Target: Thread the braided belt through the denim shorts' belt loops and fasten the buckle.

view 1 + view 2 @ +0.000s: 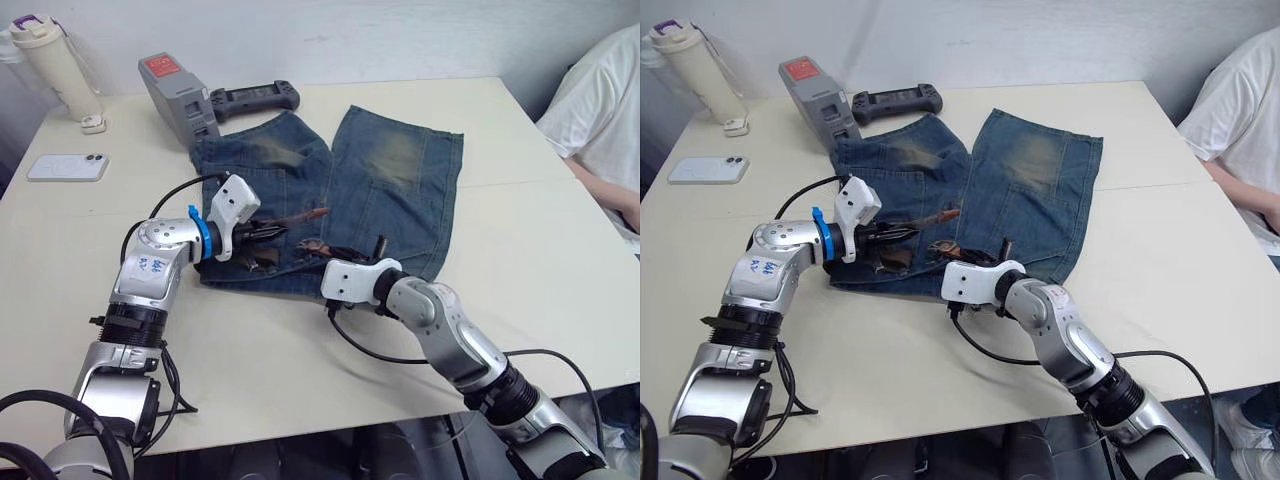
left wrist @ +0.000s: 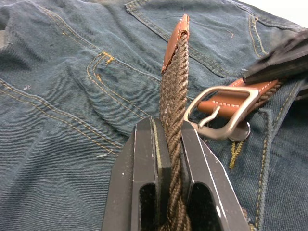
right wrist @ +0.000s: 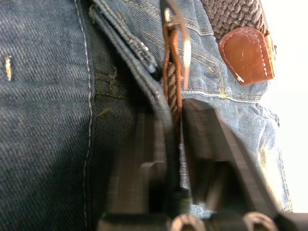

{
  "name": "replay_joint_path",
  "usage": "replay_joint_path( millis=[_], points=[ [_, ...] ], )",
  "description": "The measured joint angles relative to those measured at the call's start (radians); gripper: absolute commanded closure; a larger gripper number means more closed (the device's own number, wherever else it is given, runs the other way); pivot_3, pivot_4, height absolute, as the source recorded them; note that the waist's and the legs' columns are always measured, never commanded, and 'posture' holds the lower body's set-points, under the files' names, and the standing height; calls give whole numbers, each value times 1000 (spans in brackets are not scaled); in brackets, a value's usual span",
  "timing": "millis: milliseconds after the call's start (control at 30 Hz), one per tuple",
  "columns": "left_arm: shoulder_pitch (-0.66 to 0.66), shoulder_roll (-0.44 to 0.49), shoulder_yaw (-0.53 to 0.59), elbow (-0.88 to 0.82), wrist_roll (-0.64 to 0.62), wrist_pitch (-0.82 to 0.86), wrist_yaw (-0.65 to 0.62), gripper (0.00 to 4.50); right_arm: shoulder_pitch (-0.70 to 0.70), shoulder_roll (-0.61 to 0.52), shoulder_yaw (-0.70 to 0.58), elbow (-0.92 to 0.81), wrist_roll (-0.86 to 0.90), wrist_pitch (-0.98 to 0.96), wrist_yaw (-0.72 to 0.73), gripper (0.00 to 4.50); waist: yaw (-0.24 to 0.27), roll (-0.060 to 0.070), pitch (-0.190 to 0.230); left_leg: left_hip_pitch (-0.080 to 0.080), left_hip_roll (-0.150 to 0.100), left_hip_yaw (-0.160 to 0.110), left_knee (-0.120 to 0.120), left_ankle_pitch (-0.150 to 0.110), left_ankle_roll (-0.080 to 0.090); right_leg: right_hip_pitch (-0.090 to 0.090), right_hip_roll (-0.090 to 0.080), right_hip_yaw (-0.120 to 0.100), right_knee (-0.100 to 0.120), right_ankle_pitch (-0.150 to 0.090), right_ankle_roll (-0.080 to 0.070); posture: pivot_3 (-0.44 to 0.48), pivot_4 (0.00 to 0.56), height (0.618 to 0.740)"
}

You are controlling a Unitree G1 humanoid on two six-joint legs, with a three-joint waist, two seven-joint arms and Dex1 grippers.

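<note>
one pair of denim shorts [image 1: 400, 170] lies flat in the middle of the table [image 1: 520, 250], its two legs pointing to 12 o'clock and its waistband toward the robot at 6 o'clock, each leg with one faded yellowish patch. one braided belt [image 2: 172, 96] runs along the waistband. two grippers work on it: the left gripper [image 2: 168, 144] at 9 o'clock of the waistband has its two black fingers pinched on the woven brown strap, whose tan leather tip stands up beyond them. one silver buckle [image 2: 224, 113] with its pin lies just beside that strap, joined to a tan leather end; the strap does not pass through the buckle frame. the right gripper [image 3: 175, 125], at 6 o'clock of the shorts, has its fingers pressed onto the belt's edge at the waistband, near the other tan leather piece [image 3: 246, 54]. how many belt loops the belt passes through cannot be told.

around the table: one white phone [image 1: 67, 166] at 9 o'clock, one cream bottle [image 1: 50, 62] at 10 o'clock, one grey battery pack [image 1: 178, 97] and one black controller [image 1: 252, 99] at 11 o'clock, the pack touching the shorts' left leg. one person in a white shirt [image 1: 600, 110] sits at 3 o'clock
</note>
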Motion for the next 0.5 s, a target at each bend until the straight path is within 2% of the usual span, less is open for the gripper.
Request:
replay_joint_path(
  millis=[133, 200, 367, 500],
  points=[
    [-10, -7, 16, 3, -9, 3, 24, 4500, 20, 54, -74, -1, 46, 32, -12, 4478, 2, 0, 0, 0, 0, 0, 0, 0, 0, 0, 0, 0, 0, 0, 0, 0, 150, 740],
    [-11, -15, 45, 2, -26, 21, 46, 4500, 40, 138, -175, -1, 114, 94, -44, 4478, 2, 0, 0, 0, 0, 0, 0, 0, 0, 0, 0, 0, 0, 0, 0, 0, 150, 740],
    [1, -32, 68, -47, -52, 89, 93, 4500, 31, 246, -382, -1, 278, 213, -89, 4478, 4, 0, 0, 0, 0, -1, 0, 0, 0, 1, 0, 0, 0, 0, 0, 0, 150, 740],
    [24, -62, 43, -99, -56, 160, 116, 4500, 25, 357, -477, -5, 389, 310, -138, 4478, -1, 0, 0, 0, 0, 0, -1, 0, 0, 0, 0, 0, 0, 0, 0, 0, 150, 740]
  ],
)
